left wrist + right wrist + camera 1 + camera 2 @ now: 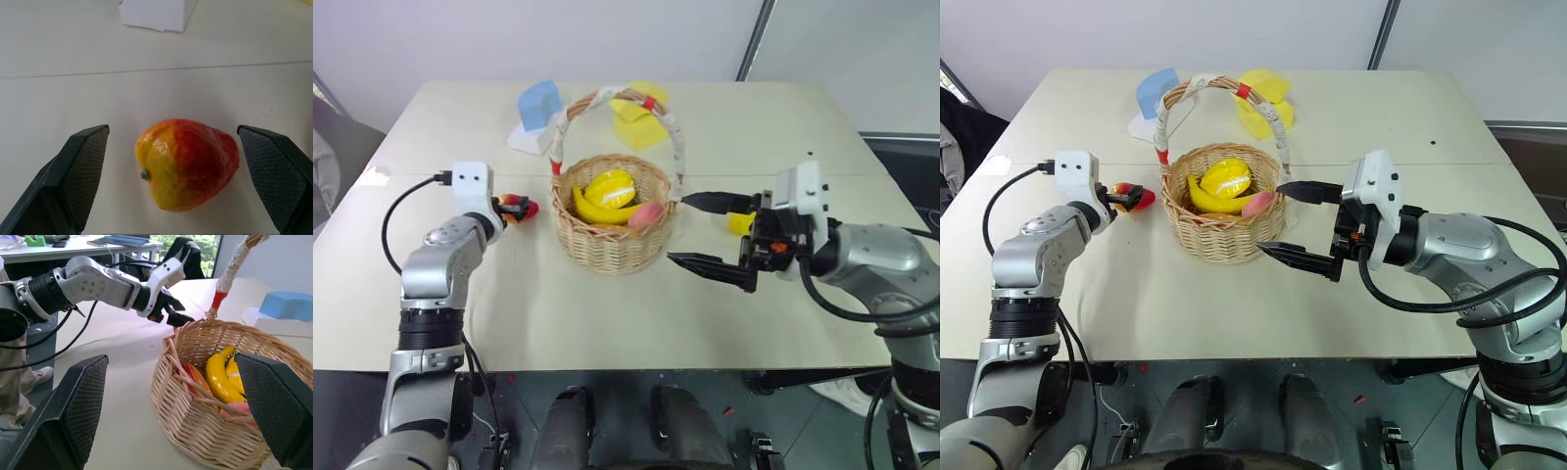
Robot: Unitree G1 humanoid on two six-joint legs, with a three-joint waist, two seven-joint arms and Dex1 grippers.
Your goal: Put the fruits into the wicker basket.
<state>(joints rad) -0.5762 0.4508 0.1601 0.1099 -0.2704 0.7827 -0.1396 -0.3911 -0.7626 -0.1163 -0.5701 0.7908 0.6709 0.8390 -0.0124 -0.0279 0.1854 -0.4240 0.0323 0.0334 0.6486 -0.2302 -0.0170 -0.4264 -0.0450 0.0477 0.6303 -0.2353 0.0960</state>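
On the worktop (607,313), just left of the wicker basket (612,235), the red-and-yellow fruit (188,164) lies between the left hand's (173,176) spread fingers — ungrasped. The right hand (695,230) hangs beside the basket's other side, released; a banana (597,210) and lemon (611,187) lie inside.

Bare table (607,313) nr front, basket handle (597,101) arches over basket (612,240) opening

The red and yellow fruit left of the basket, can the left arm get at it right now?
Probably yes. The left gripper is open with the red-and-yellow fruit lying on the table between its fingers, nothing in between.
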